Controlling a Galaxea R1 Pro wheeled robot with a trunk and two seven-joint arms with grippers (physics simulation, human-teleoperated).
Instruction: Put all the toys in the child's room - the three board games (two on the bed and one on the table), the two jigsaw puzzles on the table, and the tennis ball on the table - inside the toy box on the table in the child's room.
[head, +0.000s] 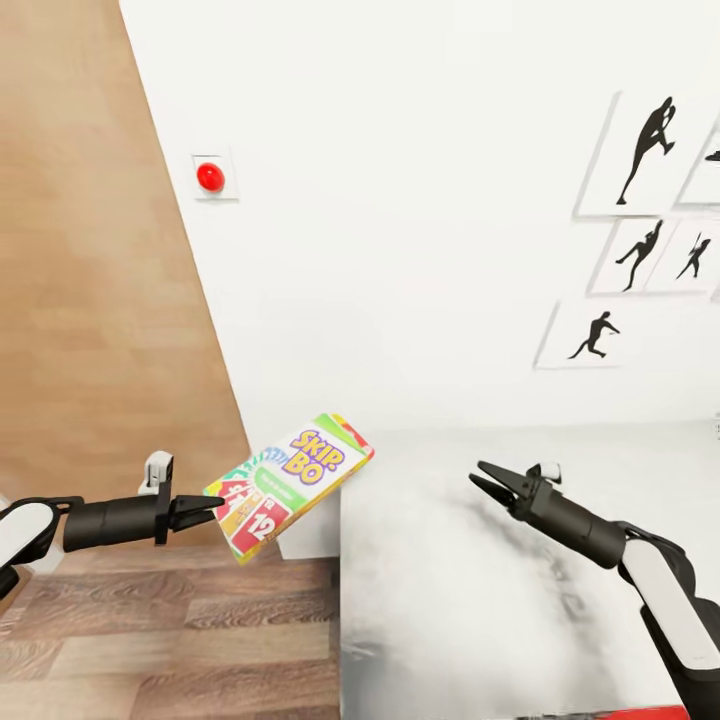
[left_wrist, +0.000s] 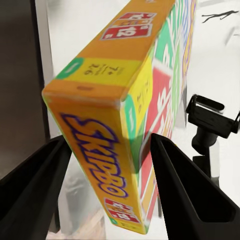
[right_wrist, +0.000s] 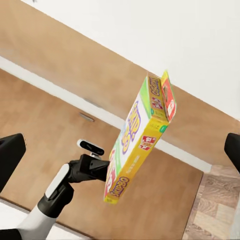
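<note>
From the head camera, the left gripper (head: 215, 510) is pinching the near corner of the board game (head: 290, 483), a box reading "SKIP BO" with a red "12" card, tilting in the air beside the corner of the table (head: 520, 600). The right gripper (head: 483, 480) is hovering over the tabletop with jaws parted, holding nothing. A red button (head: 210, 177) and black silhouette pictures (head: 640, 150) are hanging on the white wall.

In the left wrist view, the box (left_wrist: 130, 115) is sitting between both dark fingers (left_wrist: 187, 187), "SKIPBO" printed along its orange edge.

The right wrist view is showing the game (right_wrist: 140, 137) held edge-on by the left gripper (right_wrist: 106, 170) before a wooden door (right_wrist: 55, 115).
</note>
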